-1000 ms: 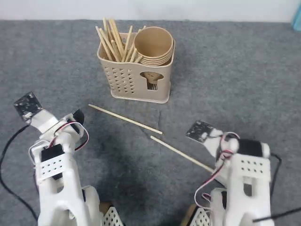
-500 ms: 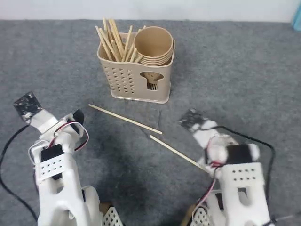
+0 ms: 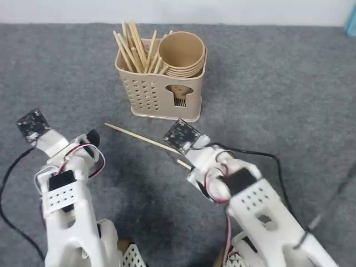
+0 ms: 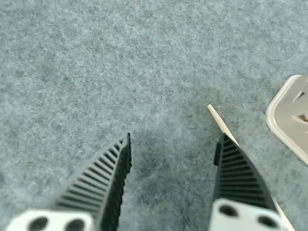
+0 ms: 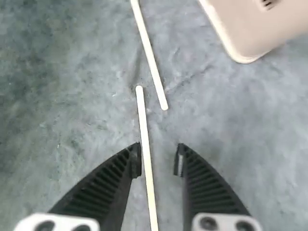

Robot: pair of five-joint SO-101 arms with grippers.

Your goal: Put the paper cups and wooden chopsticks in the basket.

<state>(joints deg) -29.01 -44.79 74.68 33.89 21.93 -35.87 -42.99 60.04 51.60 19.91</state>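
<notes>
Chopstick (image 5: 143, 120) of thin straight wood lies between right pincer's (image 5: 158, 147) narrowly open ribbed jaws.

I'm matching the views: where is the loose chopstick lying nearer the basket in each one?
High view: chopstick on the carpet, before the basket.
Left wrist view: its tip beside the left gripper.
Right wrist view: it lies just beyond the right gripper.
Shared landmark: the basket.
</notes>
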